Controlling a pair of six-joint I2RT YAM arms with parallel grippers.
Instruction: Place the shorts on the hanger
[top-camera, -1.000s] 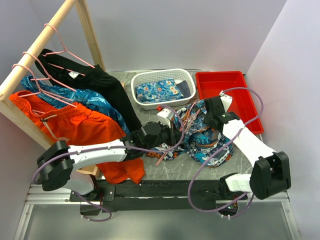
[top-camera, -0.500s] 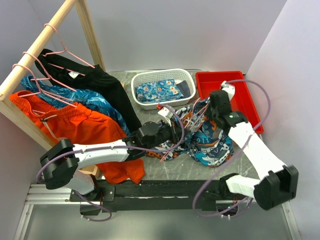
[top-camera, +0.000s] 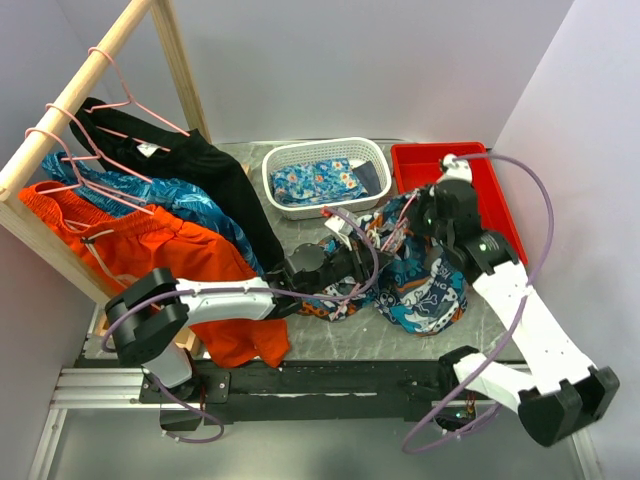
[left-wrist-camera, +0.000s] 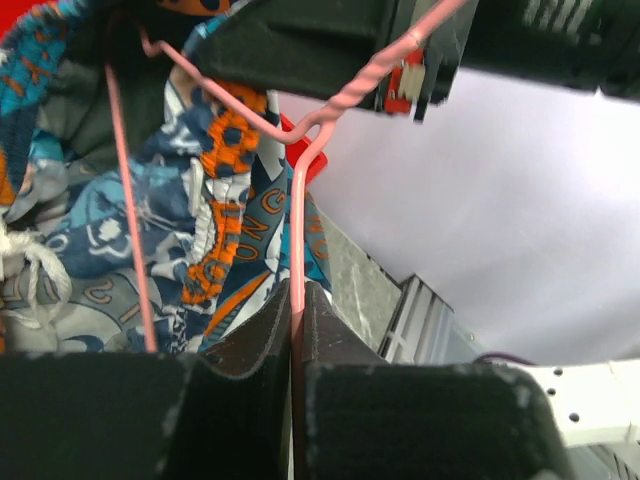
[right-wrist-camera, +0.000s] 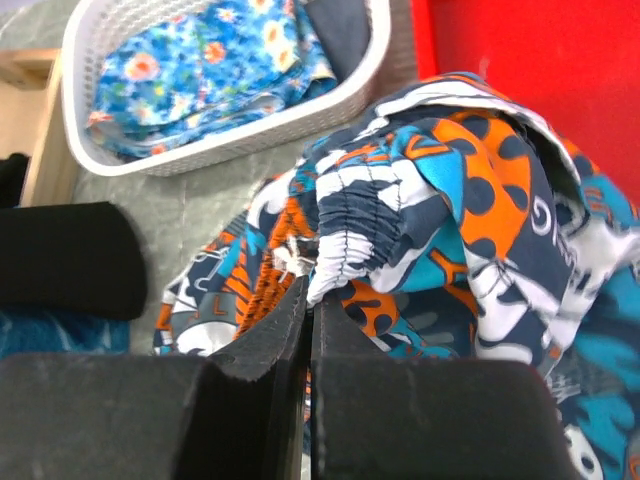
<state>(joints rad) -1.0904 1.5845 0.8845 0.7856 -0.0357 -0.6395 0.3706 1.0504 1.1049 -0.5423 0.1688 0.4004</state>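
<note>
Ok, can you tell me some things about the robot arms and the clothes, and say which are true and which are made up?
1. The left gripper is pinching the thin pink wire hanger. True.
2. The right gripper is open and holding nothing. False: it is shut on the busy orange, teal and navy patterned shorts.
3. The white plastic basket holds a blue flowery cloth. True.
4. The patterned shorts hang on the wooden rack. False: they lie bunched on the grey table, off the rack.
</note>
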